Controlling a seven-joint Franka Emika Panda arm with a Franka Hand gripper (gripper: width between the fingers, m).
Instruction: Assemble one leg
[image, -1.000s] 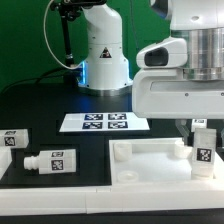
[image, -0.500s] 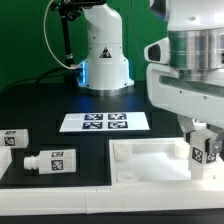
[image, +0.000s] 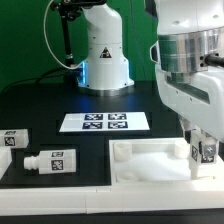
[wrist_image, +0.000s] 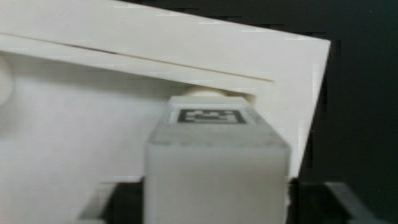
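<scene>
My gripper (image: 206, 152) is opening around a white block-shaped leg (image: 207, 150) with a black-and-white tag, upright over the corner of the large white rimmed top (image: 150, 160) at the exterior view's right. In the wrist view the leg (wrist_image: 210, 150) fills the space between my dark fingers (wrist_image: 121, 205), its peg end (wrist_image: 210, 97) touching the top's corner (wrist_image: 267, 60). Two more legs lie on the table at the exterior view's left: one (image: 50, 160) nearer the top, one (image: 14, 138) at the edge.
The marker board (image: 104, 122) lies flat behind the top. The arm's white base (image: 103, 55) stands at the back. The table surface is black, with a green wall behind.
My gripper with the leg has turned at the wrist over the top's corner. The leg has stayed at about the same spot, and the other legs have not moved.
</scene>
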